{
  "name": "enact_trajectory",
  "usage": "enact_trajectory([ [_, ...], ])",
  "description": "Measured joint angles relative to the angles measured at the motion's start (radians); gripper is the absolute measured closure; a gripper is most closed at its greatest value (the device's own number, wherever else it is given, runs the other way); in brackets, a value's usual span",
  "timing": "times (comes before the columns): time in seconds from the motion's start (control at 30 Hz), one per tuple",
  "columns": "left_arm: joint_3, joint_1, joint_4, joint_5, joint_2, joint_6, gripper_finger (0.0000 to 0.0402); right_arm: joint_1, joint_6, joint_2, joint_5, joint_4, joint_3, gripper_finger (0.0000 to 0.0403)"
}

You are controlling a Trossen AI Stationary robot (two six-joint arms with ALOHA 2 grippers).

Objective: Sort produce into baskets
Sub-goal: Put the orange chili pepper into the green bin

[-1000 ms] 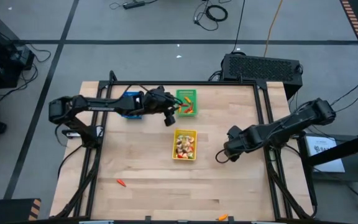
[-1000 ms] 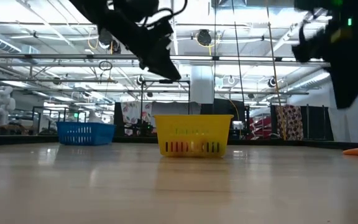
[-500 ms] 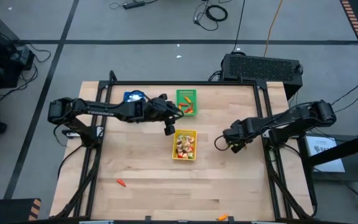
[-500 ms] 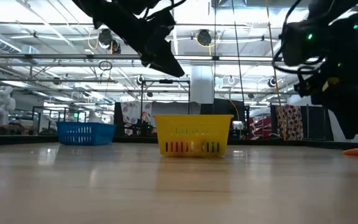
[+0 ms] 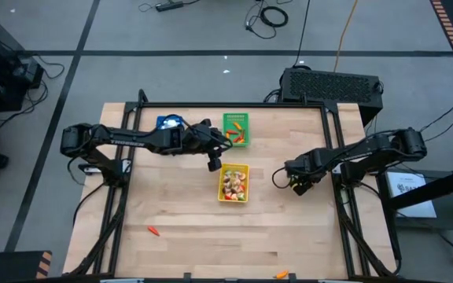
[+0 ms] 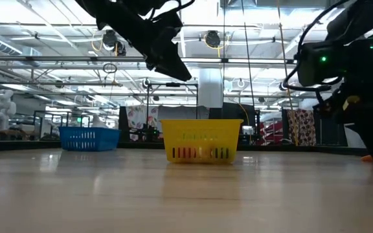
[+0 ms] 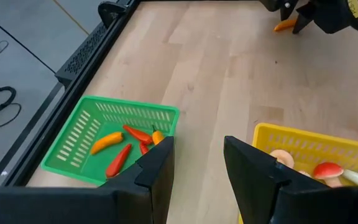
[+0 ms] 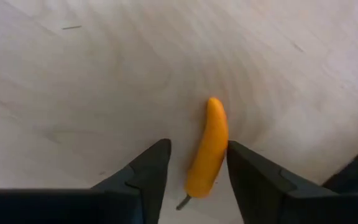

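Right end effector (image 8: 194, 163): lowered to the table (image 5: 179, 212) to the right of the yellow basket (image 5: 234, 182); the fingers are parted on either side of an orange pepper-like piece (image 8: 209, 148), which lies on the wood between them; whether the fingers touch it cannot be told.
Left end effector (image 7: 194, 160): held in the air above the gap between the green basket (image 7: 114, 138) and the yellow basket; the fingers are parted and nothing is held between them.
Right wrist view only: the orange piece is shown whole, elongated, with a thin stem end toward the fingers.
Left wrist view only: orange and red pieces (image 7: 126, 144) are seen lying in the green basket, and white and red pieces (image 7: 319, 168) in the yellow basket; the right end effector is seen farther off beside the orange piece.
Low view only: the yellow basket is seen side-on at the centre, and the blue basket (image 6: 89, 138) stands to its left, farther back.
High view: the blue basket is largely covered by the left arm; a red piece (image 5: 155, 230) lies well apart near the front left of the table, and an orange piece (image 5: 281, 274) at the front edge.
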Motion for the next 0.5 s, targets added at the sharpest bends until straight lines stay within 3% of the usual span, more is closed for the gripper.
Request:
enact_trajectory([
  [0.13,0.0,0.0,0.003,0.0,0.0,0.005,0.0254,0.0,-0.001,0.0,-0.019,0.01,-0.002,0.0274],
  [0.37,0.0,0.0,0.003,-0.001,0.0,0.008,0.0254,0.0,-0.048,0.004,-0.024,0.007,0.027,0.0383],
  [0.5,-0.011,-0.004,0.022,-0.001,0.0,0.032,0.0254,0.001,-0.077,0.004,0.016,0.029,0.085,0.0386],
])
